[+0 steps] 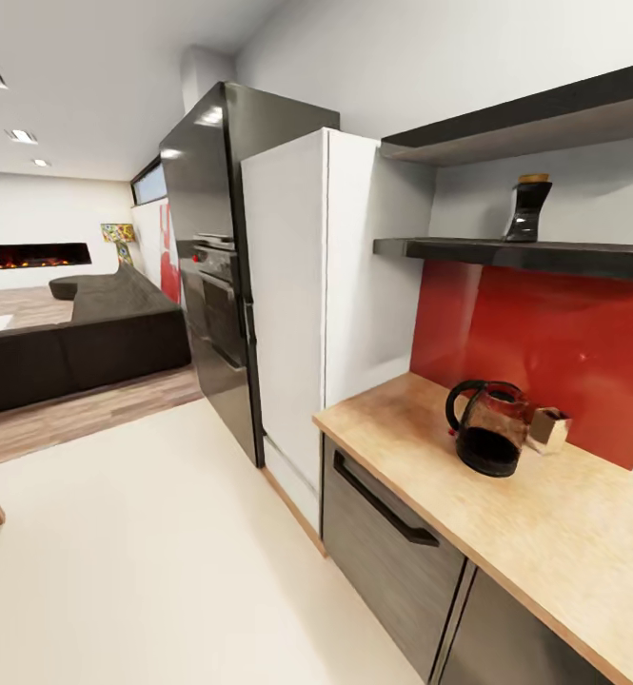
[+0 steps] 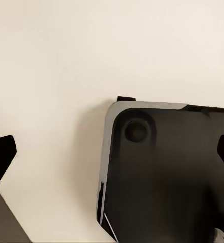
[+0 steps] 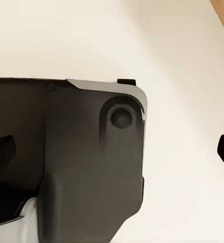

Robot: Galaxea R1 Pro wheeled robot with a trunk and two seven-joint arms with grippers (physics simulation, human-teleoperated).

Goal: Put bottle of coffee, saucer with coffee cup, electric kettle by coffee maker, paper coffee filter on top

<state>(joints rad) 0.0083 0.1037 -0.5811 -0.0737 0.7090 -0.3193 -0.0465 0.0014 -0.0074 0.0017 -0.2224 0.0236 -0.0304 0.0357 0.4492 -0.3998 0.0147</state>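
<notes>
Kitchen countertop (image 1: pixel 544 533) bears the electric kettle (image 1: pixel 490 426) near its end.

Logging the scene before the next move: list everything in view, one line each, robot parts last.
electric kettle: one, smoky brown with black handle, on the countertop by the red backsplash
kitchen countertop: one, light beige, over dark grey cabinets
bottle of coffee: one, dark with yellowish cap, on the lower wall shelf
tall oven unit: one, glossy black, beside a white cabinet
sofa: one, dark, far room
fireplace: one, lit, far wall
left gripper: fingers spread, over the pale floor
right gripper: fingers spread, over the floor
</notes>
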